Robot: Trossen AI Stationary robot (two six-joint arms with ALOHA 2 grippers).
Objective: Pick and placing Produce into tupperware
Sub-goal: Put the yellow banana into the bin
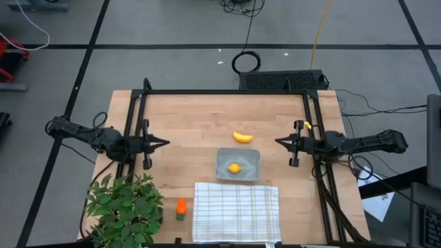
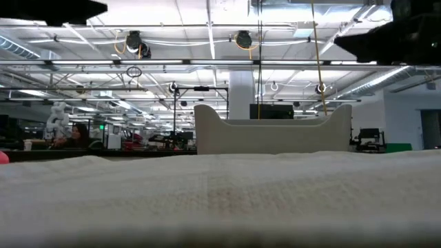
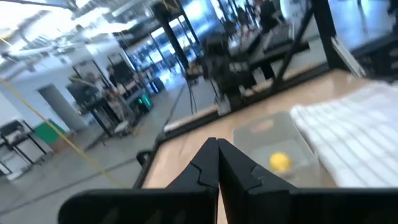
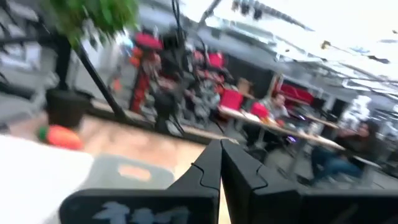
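Observation:
The translucent grey tupperware [image 1: 238,164] sits on the wooden table at the middle, with the yellow lemon-like lump [image 1: 235,167] inside it; the lump also shows in the left wrist view [image 3: 280,162]. The yellow banana [image 1: 242,137] lies on the table just beyond the tupperware. The orange carrot with green top [image 1: 180,208] lies near the front, left of the white checked cloth; it also shows in the right wrist view [image 4: 61,136]. My left gripper [image 1: 165,143] is shut and empty at the table's left. My right gripper [image 1: 278,142] is shut and empty at the right.
A white checked cloth [image 1: 236,212] lies at the table's front edge, in front of the tupperware. A leafy green plant [image 1: 124,207] stands at the front left corner. A black frame [image 1: 227,91] runs along the far and side edges.

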